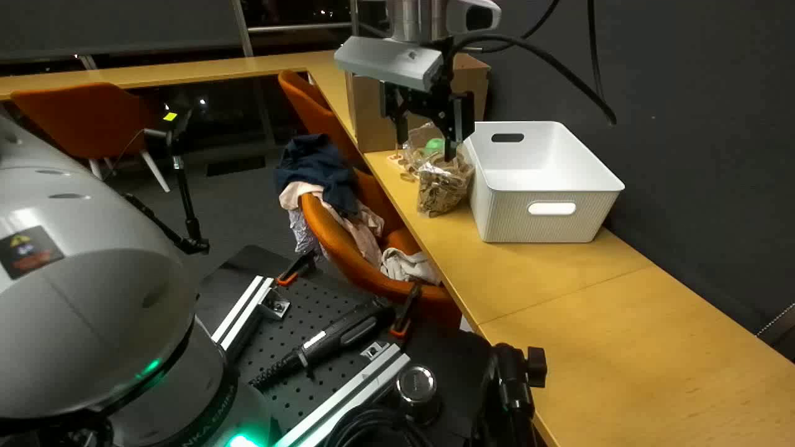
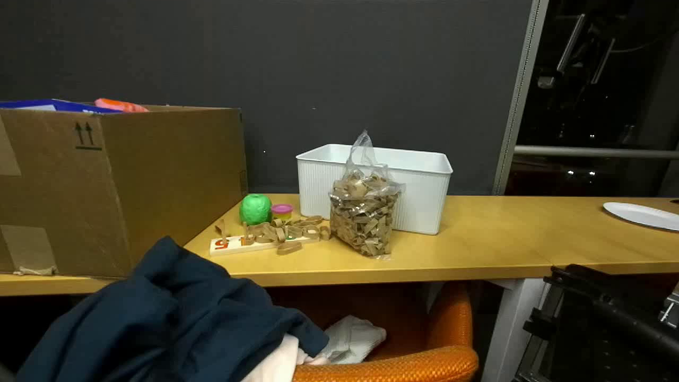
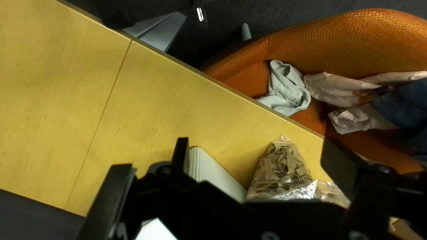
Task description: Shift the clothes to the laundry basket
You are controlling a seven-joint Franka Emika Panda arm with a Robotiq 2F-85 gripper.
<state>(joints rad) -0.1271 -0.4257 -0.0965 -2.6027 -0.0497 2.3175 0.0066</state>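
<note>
In an exterior view we are seeing the clothes [image 1: 335, 186] lying below and to the left of the claw [image 1: 427, 138], draped over the rim and into the seat of the orange chair [image 1: 338, 245], just beside the counter [image 1: 559, 279]. Their long axis is slanting from the navy garment [image 1: 313, 164] at left of centre down to the pale grey cloth [image 1: 407, 266] near mid-frame. In the wrist view the same line of fabric is running from right of centre to the right edge, which is cutting off the navy part. We are judging that the coming move is turning on this offset: sideways off the counter, then down, with the claw lining up across that slant.

The arm [image 1: 93, 279] is filling the left foreground, and its wrist is hanging from the top of the frame (the links between are staying out of sight). The claw is pointing down, fingers well apart and holding nothing; the bag of brown bands [image 3: 283, 170] is showing beneath the gap, ungripped. The laundry basket [image 1: 515, 217] is sitting on the counter, right of the claw.
</note>
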